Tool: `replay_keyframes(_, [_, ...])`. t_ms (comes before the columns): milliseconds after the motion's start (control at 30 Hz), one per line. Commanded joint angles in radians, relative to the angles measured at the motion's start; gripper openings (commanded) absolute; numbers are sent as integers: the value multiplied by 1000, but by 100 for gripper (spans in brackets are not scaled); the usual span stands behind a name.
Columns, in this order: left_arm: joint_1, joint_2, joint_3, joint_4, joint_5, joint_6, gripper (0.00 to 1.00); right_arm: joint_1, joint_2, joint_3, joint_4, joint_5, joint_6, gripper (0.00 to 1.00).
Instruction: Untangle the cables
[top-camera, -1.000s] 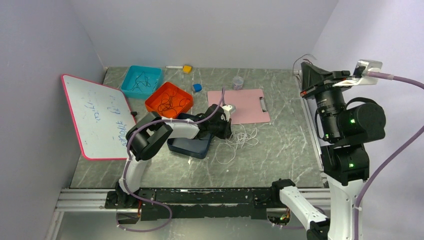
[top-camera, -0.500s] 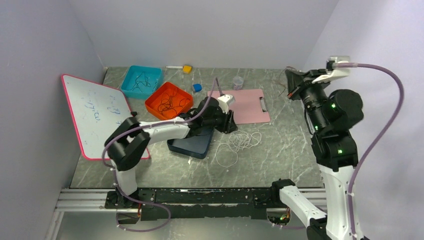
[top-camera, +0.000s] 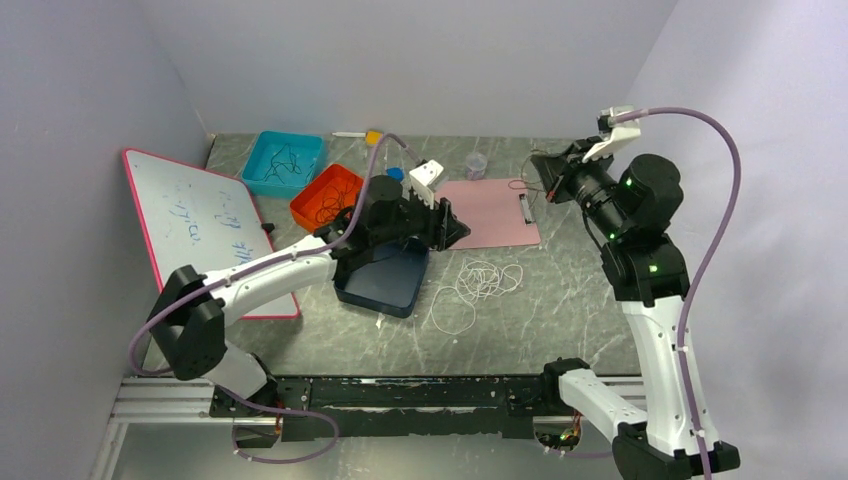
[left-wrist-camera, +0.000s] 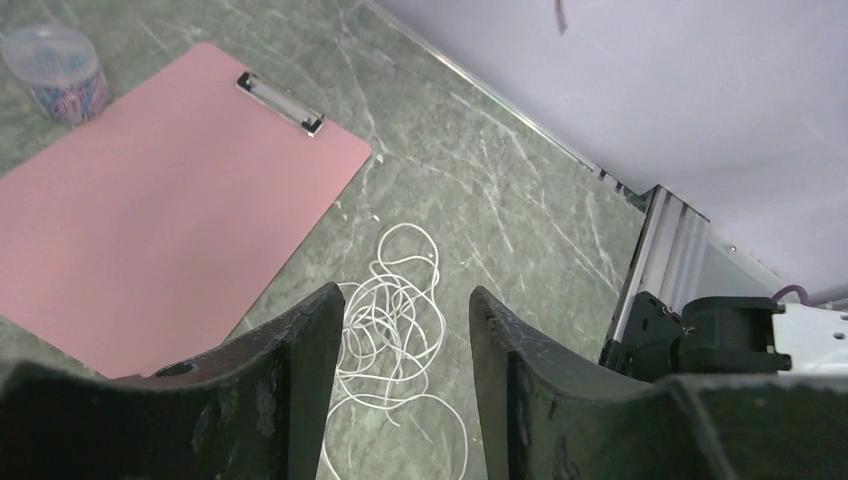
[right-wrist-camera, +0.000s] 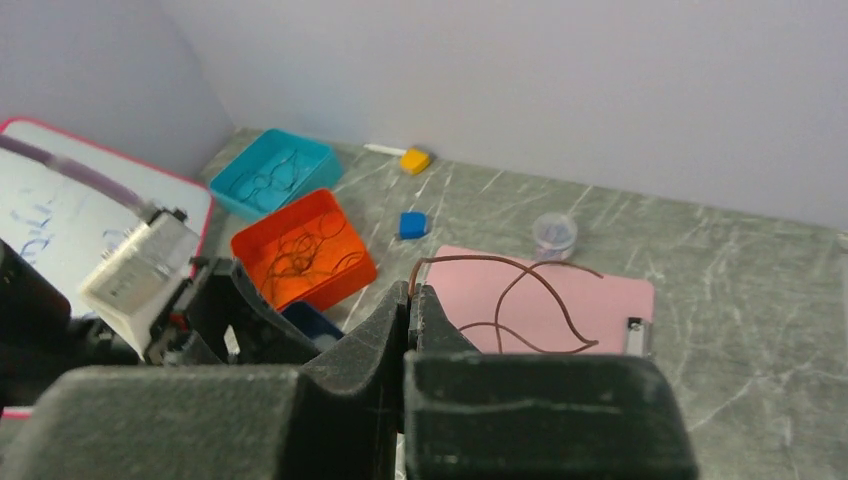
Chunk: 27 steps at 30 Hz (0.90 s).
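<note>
A white cable (top-camera: 480, 280) lies in loose loops on the green table, just in front of the pink clipboard (top-camera: 485, 212). My left gripper (top-camera: 442, 226) hangs above and left of it. In the left wrist view this gripper (left-wrist-camera: 405, 300) is open with nothing between its fingers, and the white cable (left-wrist-camera: 400, 312) shows on the table below the gap. My right gripper (top-camera: 545, 176) is up at the back right. Its jaws (right-wrist-camera: 410, 292) are shut on a thin brown cable (right-wrist-camera: 490, 257) that curls out in loops over the clipboard (right-wrist-camera: 600, 300).
A navy tray (top-camera: 385, 285) sits under the left arm. An orange tray (top-camera: 335, 196) and a teal tray (top-camera: 283, 160) hold dark wires. A whiteboard (top-camera: 205, 230) leans at the left. A small jar (top-camera: 476, 163), a blue cube (top-camera: 395, 175) and a yellow block (top-camera: 374, 138) stand at the back.
My left gripper has opened and risen, leaving the white cable on the table. My right arm has swung left toward the clipboard, brown cable still pinched.
</note>
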Motion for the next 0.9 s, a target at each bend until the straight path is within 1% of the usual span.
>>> replay_keyframes(0, [21, -68, -27, 1, 82, 42, 55, 1, 22, -30, 28, -164, -5, 0])
replay_keyframes(167, [58, -112, -60, 82, 164, -41, 58, 1, 50, -51, 69, -372, -10, 0])
replay_keyframes(333, [120, -144, -118, 229, 270, -215, 66, 1, 34, -98, 127, -453, -15, 0])
replay_keyframes(400, [138, -150, -138, 293, 298, -272, 72, 1, 25, -116, 155, -488, -16, 0])
replay_keyframes(433, [142, -152, -144, 307, 307, -294, 80, 1, 19, -127, 170, -501, -14, 0])
replay_keyframes(467, [146, -153, -150, 334, 316, -312, 82, 1, 14, -136, 184, -510, -13, 0])
replay_keyframes(567, [147, -140, -147, 361, 339, -345, 85, 2, -4, -169, 242, -528, 3, 0])
replay_keyframes(667, [148, -111, -133, 375, 357, -378, 90, 2, -23, -201, 313, -542, 32, 0])
replay_keyframes(800, [147, -74, -110, 399, 355, -437, 92, 3, -36, -243, 396, -563, 52, 0])
replay_keyframes(867, [147, -51, -97, 415, 357, -469, 94, 3, -43, -262, 432, -570, 64, 0])
